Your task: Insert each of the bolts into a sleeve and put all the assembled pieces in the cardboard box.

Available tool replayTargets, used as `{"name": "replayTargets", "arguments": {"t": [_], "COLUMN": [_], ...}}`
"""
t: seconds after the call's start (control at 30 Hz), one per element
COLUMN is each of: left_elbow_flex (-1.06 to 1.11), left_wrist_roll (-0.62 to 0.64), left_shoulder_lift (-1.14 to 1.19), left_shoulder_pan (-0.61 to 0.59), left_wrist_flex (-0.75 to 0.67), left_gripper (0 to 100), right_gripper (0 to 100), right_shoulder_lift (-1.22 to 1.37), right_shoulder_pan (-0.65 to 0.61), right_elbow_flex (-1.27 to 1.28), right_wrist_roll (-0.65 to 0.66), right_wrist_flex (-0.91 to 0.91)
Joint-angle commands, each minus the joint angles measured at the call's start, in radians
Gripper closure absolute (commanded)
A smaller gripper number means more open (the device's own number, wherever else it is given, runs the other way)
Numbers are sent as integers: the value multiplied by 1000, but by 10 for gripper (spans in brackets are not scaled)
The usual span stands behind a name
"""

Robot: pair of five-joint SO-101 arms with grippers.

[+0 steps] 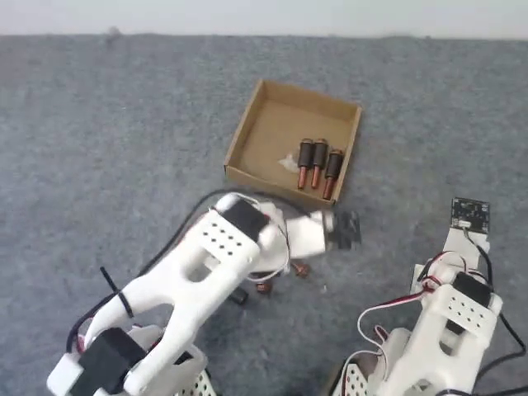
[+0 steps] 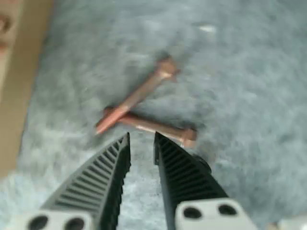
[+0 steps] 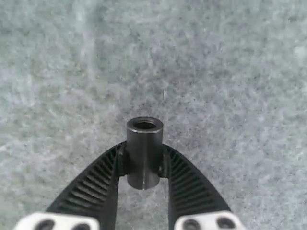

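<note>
Copper bolts (image 2: 156, 127), two crossed on the grey carpeted desk (image 1: 124, 124), just ahead of my left pincer (image 2: 141, 139), slightly parted, my right pincer (image 3: 144, 147) clenched on a black sleeve (image 3: 144, 139), cardboard box (image 1: 264, 132) nearby holding three assembled pieces (image 1: 318, 169)

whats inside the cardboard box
Three bolts in dark sleeves lie side by side on the box floor toward its right side, a small pale scrap beside them. The near wall hides a strip of floor.

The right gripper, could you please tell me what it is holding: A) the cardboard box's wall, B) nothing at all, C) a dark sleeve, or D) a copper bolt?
C: the right gripper is shut on a dark sleeve, with a finger pressed against each side of it.
</note>
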Motion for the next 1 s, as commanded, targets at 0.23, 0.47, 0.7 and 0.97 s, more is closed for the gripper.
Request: {"name": "replayTargets", "arguments": {"t": [0.23, 0.47, 0.7, 0.97], "left_elbow_flex": [-4, -159, -271, -277], "left_wrist_roll": [-186, -184, -184, -184], "left_shoulder_lift": [52, 334, 430, 437], "left_shoulder_pan": [32, 57, 26, 38], "left_wrist_flex": [-92, -95, -75, -78], "left_gripper": [919, 919, 921, 919], "right_gripper": [992, 992, 991, 991], "right_shoulder_lift": [-36, -36, -36, -36], "right_shoulder_pan": [-36, -35, -38, -62], "right_elbow_flex": [-3, -3, 18, 21], "right_wrist_roll": [18, 20, 55, 60], "right_wrist_flex": [-27, -27, -53, -53]}}
